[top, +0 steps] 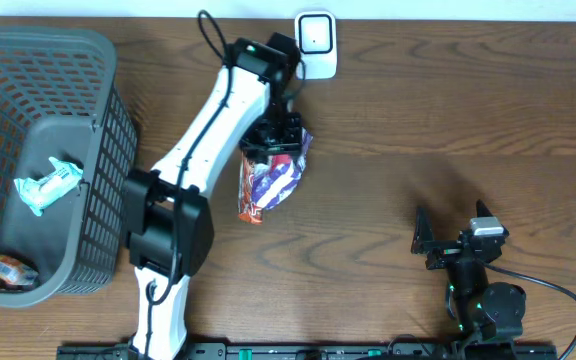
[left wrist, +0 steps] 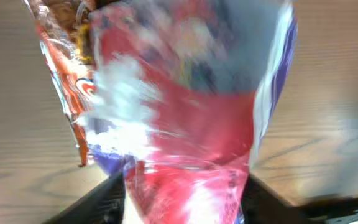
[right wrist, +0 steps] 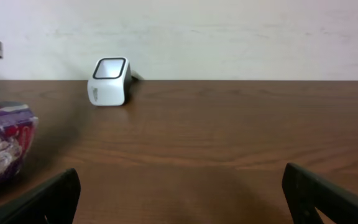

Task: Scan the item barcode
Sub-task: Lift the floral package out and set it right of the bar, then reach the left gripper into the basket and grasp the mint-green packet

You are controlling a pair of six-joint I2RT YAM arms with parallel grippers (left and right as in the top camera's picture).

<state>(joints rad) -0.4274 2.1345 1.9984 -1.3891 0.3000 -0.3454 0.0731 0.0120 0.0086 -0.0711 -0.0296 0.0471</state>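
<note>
Our left hand point(top: 273, 138) sits atop the red-and-purple plastic snack bag point(top: 273, 182) on the brown wooden table point(top: 448, 120), near the white boxy scanner point(top: 317, 40); its grip we cannot tell. Our right hand point(right wrist: 180, 177) stands released, well apart from the grey mesh basket point(top: 48, 42).

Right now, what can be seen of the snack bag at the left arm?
The snack bag is a glossy, crinkled plastic pouch printed red, white and purple. It is on or just above the table, in front of the white scanner. One end sits between the fingers of the left hand; whether they grip it is unclear.
</note>
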